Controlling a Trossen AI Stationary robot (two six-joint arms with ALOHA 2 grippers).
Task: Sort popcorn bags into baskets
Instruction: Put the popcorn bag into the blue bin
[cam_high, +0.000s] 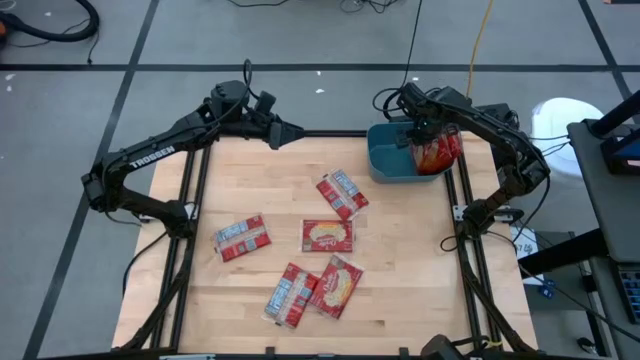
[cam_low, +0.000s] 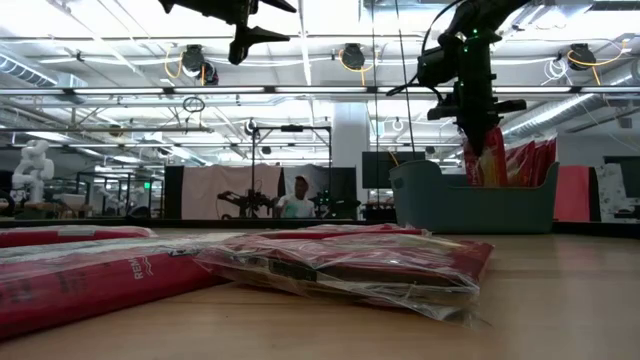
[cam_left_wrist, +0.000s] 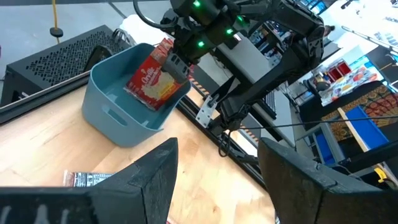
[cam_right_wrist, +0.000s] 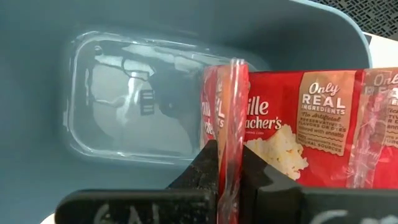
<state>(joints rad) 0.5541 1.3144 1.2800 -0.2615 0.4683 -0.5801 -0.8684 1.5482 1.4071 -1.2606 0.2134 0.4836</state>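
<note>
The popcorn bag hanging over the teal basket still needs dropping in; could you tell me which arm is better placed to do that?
The right. Its right gripper is shut on that popcorn bag directly over the basket. The left gripper hangs open and empty near the table's far edge.

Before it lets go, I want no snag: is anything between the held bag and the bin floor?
Nothing visible. The right gripper holds the bag upright over the bin; bags lean at one side, and the floor beside them is bare.
</note>
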